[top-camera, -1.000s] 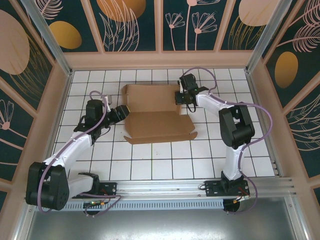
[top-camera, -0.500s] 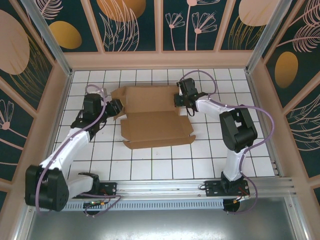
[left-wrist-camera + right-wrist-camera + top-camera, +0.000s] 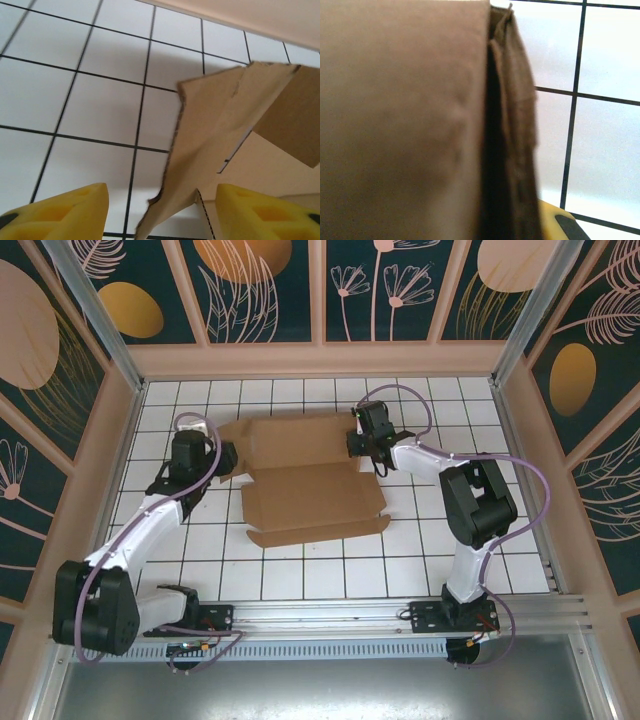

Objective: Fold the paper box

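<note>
The paper box [image 3: 310,495] is a flat brown cardboard sheet with flaps, lying mid-table. Its back panel stands tilted up and its left flap is lifted. My left gripper [image 3: 228,457] sits at that left flap. In the left wrist view the yellow fingertips [image 3: 65,212] stand wide apart and the raised flap of the paper box [image 3: 220,130] passes between them without touching either pad. My right gripper [image 3: 360,445] is shut on the right end of the back panel. In the right wrist view the paper box [image 3: 400,125] is seen close up beside one yellow fingertip [image 3: 557,220].
The white tiled table [image 3: 300,570] is bounded by wooden walls at the back [image 3: 320,360] and on both sides. An aluminium rail [image 3: 350,615] carrying both arm bases runs along the near edge. Bare tiles lie between the box and the rail.
The box has slid toward the front and turned slightly, its left flap now lifted. My left gripper moved toward the back left onto that flap. My right gripper stayed in place on the panel.
</note>
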Controlling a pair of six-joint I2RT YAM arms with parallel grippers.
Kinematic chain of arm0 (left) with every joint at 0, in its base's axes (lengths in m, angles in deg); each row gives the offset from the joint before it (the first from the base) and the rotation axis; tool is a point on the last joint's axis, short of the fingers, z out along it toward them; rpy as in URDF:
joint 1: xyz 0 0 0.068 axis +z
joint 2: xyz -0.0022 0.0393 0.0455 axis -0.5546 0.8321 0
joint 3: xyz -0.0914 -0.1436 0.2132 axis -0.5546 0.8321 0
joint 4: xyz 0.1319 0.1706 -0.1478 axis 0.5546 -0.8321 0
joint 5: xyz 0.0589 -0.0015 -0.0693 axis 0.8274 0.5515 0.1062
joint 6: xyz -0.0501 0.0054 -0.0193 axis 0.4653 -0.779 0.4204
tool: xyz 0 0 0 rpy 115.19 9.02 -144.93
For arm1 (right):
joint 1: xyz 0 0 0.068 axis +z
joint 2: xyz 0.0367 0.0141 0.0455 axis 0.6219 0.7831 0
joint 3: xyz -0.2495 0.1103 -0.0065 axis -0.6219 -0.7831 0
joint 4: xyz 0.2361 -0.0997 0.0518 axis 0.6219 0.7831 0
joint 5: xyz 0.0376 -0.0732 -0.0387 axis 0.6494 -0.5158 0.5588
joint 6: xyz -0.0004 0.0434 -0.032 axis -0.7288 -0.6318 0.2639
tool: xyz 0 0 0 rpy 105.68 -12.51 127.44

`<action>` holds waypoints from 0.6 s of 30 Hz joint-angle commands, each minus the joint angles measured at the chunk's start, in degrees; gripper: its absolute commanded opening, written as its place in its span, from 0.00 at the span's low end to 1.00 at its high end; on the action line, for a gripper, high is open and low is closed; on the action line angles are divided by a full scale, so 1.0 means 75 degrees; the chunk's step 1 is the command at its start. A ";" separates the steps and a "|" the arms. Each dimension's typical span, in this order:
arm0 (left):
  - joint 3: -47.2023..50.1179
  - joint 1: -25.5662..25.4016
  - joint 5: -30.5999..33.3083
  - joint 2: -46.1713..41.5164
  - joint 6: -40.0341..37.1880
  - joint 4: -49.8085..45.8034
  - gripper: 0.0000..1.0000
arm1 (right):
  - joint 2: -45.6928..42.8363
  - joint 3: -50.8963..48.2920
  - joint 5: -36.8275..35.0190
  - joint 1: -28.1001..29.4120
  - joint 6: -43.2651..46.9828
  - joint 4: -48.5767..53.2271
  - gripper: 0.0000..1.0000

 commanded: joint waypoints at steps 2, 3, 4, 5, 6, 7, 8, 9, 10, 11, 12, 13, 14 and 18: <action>-0.0216 -0.0003 -0.0412 0.0521 -0.0557 0.1004 0.59 | 0.0006 -0.0377 -0.0015 0.0095 0.0122 0.0612 0.00; -0.0276 0.0013 -0.0275 0.0691 -0.0577 0.1033 0.57 | -0.0018 -0.0395 0.0013 0.0095 0.0117 0.0593 0.00; -0.0354 0.0010 -0.0196 0.0833 -0.0594 0.1046 0.53 | -0.0041 -0.0401 0.0018 0.0106 0.0118 0.0586 0.00; -0.0466 0.0008 -0.0077 0.0959 -0.0553 0.1018 0.48 | -0.0054 -0.0401 0.0003 0.0128 0.0117 0.0578 0.00; -0.0600 0.0006 0.0050 0.1076 -0.0419 0.0975 0.39 | -0.0072 -0.0401 -0.0047 0.0161 0.0106 0.0591 0.00; -0.0740 -0.0012 0.0206 0.1178 -0.0269 0.0847 0.25 | -0.0093 -0.0401 -0.0139 0.0202 0.0084 0.0592 0.00; -0.0966 -0.0002 0.0448 0.1326 -0.0056 0.0635 0.10 | -0.0105 -0.0401 -0.0296 0.0250 0.0047 0.0599 0.00; -0.1179 -0.0021 0.0790 0.1475 0.0181 0.0405 0.00 | -0.0102 -0.0389 -0.0424 0.0291 -0.0009 0.0618 0.00; -0.1363 -0.0057 0.1128 0.1589 0.0418 0.0165 0.00 | -0.0093 -0.0378 -0.0496 0.0322 -0.0069 0.0626 0.00; -0.1503 -0.0091 0.1406 0.1693 0.0596 -0.0004 0.00 | -0.0090 -0.0389 -0.0598 0.0356 -0.0155 0.0599 0.00; -0.1549 -0.0167 0.1650 0.1728 0.0742 -0.0059 0.00 | -0.0082 -0.0412 -0.0727 0.0364 -0.0247 0.0586 0.00; -0.1557 -0.0251 0.1960 0.1733 0.0893 -0.0092 0.00 | -0.0076 -0.0412 -0.0832 0.0364 -0.0338 0.0589 0.00; -0.1524 -0.0368 0.2300 0.1739 0.1075 -0.0113 0.00 | -0.0067 -0.0414 -0.0922 0.0364 -0.0413 0.0580 0.00; -0.1605 -0.0827 0.3087 0.2130 0.1672 -0.0100 0.00 | -0.0073 -0.0415 -0.1277 0.0694 -0.0552 0.0485 0.00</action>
